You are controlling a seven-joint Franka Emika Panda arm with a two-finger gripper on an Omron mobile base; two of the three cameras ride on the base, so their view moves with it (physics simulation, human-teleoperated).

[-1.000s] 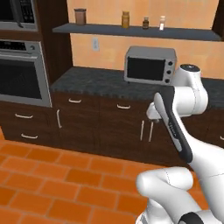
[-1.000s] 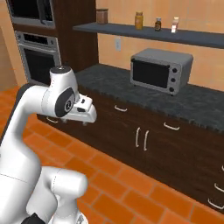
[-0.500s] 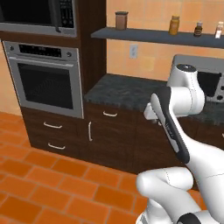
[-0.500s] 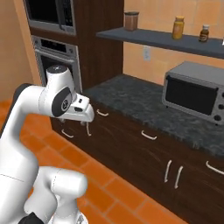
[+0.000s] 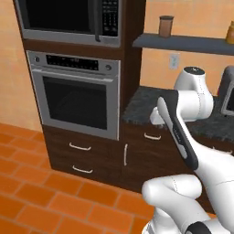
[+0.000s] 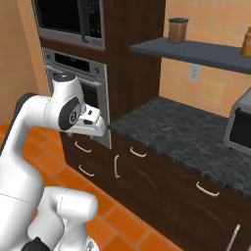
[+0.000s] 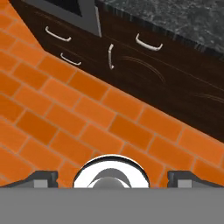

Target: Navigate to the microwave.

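The microwave [image 5: 59, 18] is built into the dark tall cabinet at the upper left of the left base view, with a black glass front, steel frame and dark vertical handle [image 5: 97, 20]. From the right base it appears as the microwave [image 6: 68, 19] at the upper left, above and behind my arm. My gripper [image 7: 114, 180] hangs folded in front of the base, pointing down at the orange tile floor. Its fingertips [image 7: 41, 178] stand wide apart, open, with nothing between them. The hand [image 6: 93, 122] sits level with the counter's edge.
A steel wall oven [image 5: 75, 98] with a horizontal bar handle sits under the microwave. Dark drawers [image 5: 80, 157] and a granite counter [image 6: 186, 137] run to the right. A small silver toaster oven [image 6: 240, 125] stands at the far right, below a shelf [image 6: 196, 49] with jars.
The whole picture has shifted right: the base has driven left. The tall cabinet with oven and microwave now fills the left, the toaster oven has slid to the right edge. The arm's pose is unchanged.
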